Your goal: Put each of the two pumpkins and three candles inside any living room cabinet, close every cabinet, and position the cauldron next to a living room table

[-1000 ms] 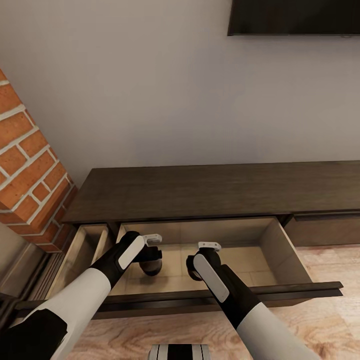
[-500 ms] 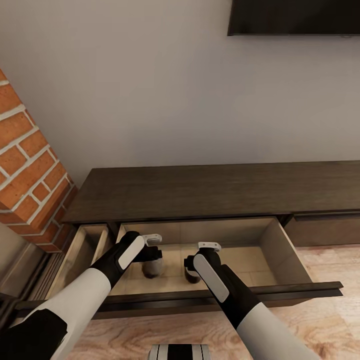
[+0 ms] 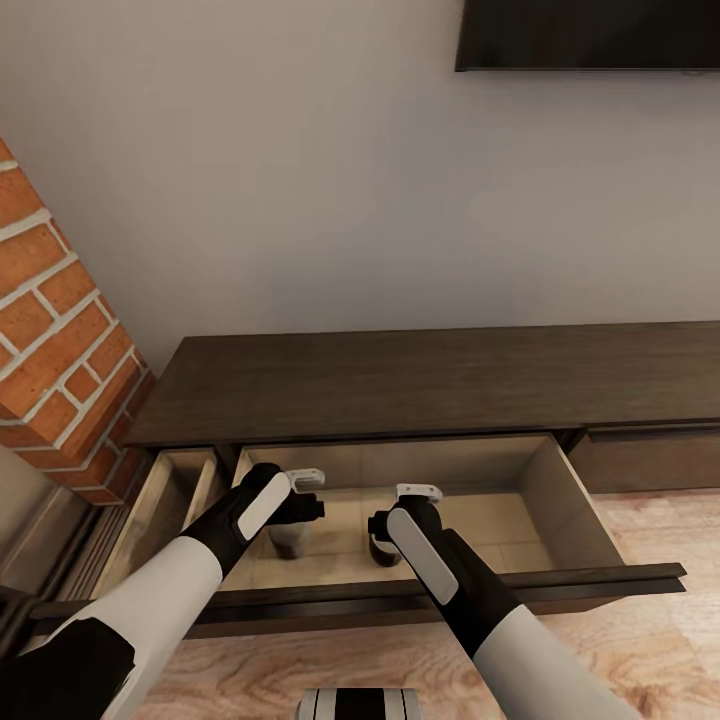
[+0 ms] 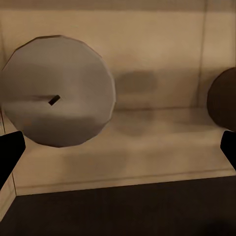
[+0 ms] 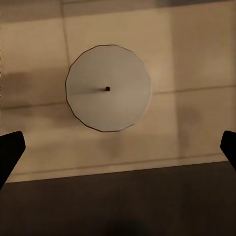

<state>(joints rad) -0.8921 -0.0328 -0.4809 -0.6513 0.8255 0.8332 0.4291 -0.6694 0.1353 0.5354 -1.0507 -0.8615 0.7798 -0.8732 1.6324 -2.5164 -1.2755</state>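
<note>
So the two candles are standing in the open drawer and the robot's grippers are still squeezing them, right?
Not quite. Both candles do stand in the open drawer, but the grippers are open and holding nothing. In the left wrist view the left candle sits free between spread fingertips, and in the right wrist view the right candle does too.

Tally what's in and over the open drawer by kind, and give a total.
Candles: 2 (one, another)
Grippers: 2 (left gripper, right gripper)
Open drawers: 1 holding both candles
Total: 5

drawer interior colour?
Pale beige drawer; head view shows it best.
</note>
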